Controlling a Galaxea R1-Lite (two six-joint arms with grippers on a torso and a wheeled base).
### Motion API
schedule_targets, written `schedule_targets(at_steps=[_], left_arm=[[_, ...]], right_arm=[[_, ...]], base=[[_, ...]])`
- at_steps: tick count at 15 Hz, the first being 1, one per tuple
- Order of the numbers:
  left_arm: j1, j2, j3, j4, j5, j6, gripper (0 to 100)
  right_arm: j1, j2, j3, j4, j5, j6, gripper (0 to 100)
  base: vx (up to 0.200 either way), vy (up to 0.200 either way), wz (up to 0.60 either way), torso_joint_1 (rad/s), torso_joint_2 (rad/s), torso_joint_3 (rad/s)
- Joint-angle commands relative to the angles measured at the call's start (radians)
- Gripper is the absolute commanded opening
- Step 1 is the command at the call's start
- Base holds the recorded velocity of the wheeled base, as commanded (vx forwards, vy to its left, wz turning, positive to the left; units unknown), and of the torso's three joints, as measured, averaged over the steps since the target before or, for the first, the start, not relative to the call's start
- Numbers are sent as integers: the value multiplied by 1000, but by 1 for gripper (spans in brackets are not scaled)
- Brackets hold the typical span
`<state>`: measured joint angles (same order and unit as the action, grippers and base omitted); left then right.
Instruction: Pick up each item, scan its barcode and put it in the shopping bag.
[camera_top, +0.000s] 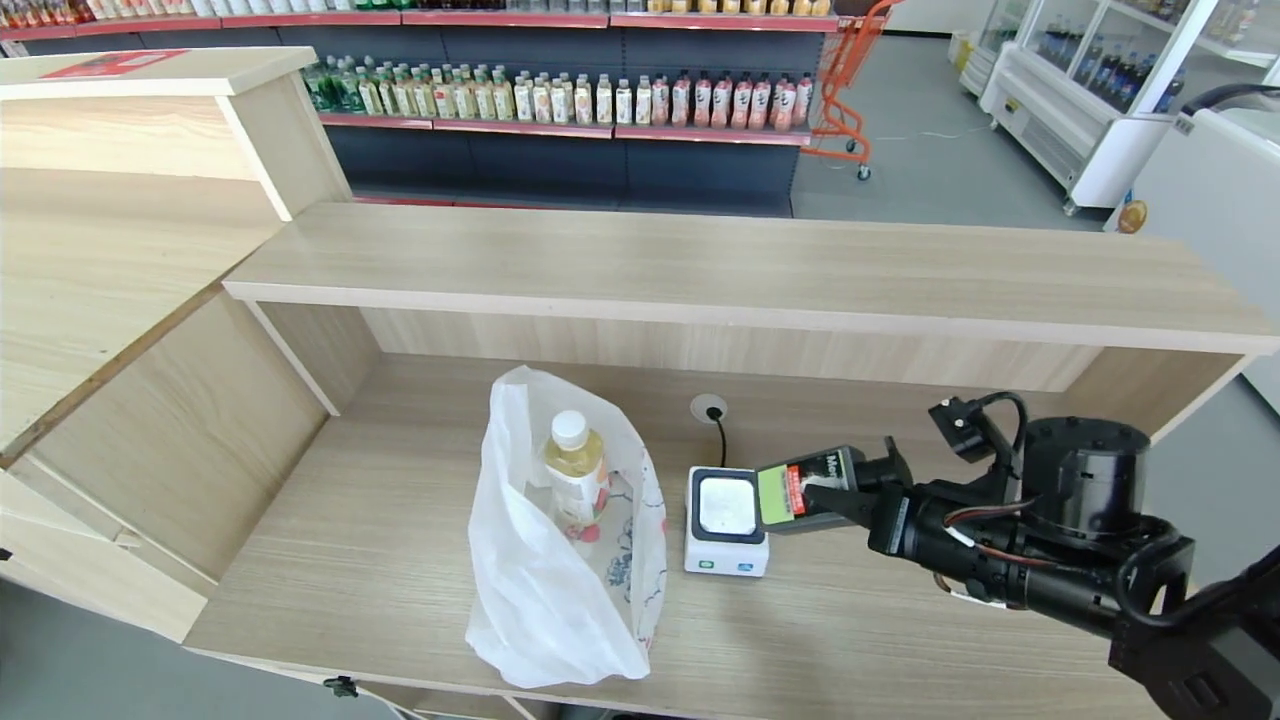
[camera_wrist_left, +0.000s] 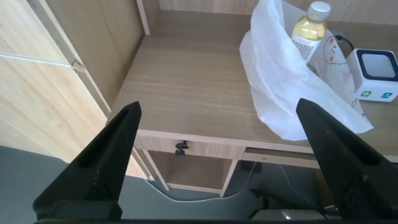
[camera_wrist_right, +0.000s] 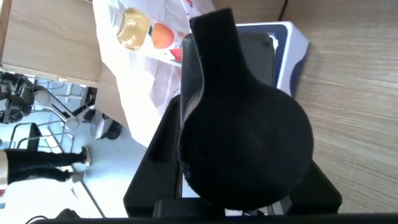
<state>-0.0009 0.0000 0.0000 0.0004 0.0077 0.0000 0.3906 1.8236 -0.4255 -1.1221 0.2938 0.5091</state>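
My right gripper (camera_top: 835, 490) is shut on a dark box with a green and red label (camera_top: 800, 490), held just above the right edge of the white barcode scanner (camera_top: 725, 520) on the counter. In the right wrist view the dark box (camera_wrist_right: 258, 56) lies behind the fingers (camera_wrist_right: 236, 124), over the scanner (camera_wrist_right: 289, 53). A white shopping bag (camera_top: 560, 560) stands open left of the scanner with a bottle of yellow drink (camera_top: 577, 480) upright inside it. My left gripper (camera_wrist_left: 217, 168) hangs open off the counter's front left corner, with the shopping bag (camera_wrist_left: 280, 81) and the bottle (camera_wrist_left: 308, 31) beyond it.
The wooden counter (camera_top: 380, 560) has a raised back ledge (camera_top: 740, 265) and a side wall on the left. The scanner's cable runs to a grommet hole (camera_top: 708, 407) behind it. Store shelves and coolers stand farther off.
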Motion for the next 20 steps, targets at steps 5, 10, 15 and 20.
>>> schedule_targets(at_steps=[5, 10, 15, 20], left_arm=[[1, 2, 0, 0, 0, 0, 100], [1, 2, 0, 0, 0, 0, 100], [1, 2, 0, 0, 0, 0, 100], [1, 2, 0, 0, 0, 0, 100]], right_arm=[[14, 190, -134, -1, -4, -15, 0], [51, 278, -208, -2, -5, -23, 0], [47, 347, -265, -2, -4, -127, 0], [59, 365, -277, -2, -5, -130, 0]], base=[[0, 0, 0, 0, 0, 0], [0, 0, 0, 0, 0, 0], [0, 0, 0, 0, 0, 0], [0, 0, 0, 0, 0, 0]])
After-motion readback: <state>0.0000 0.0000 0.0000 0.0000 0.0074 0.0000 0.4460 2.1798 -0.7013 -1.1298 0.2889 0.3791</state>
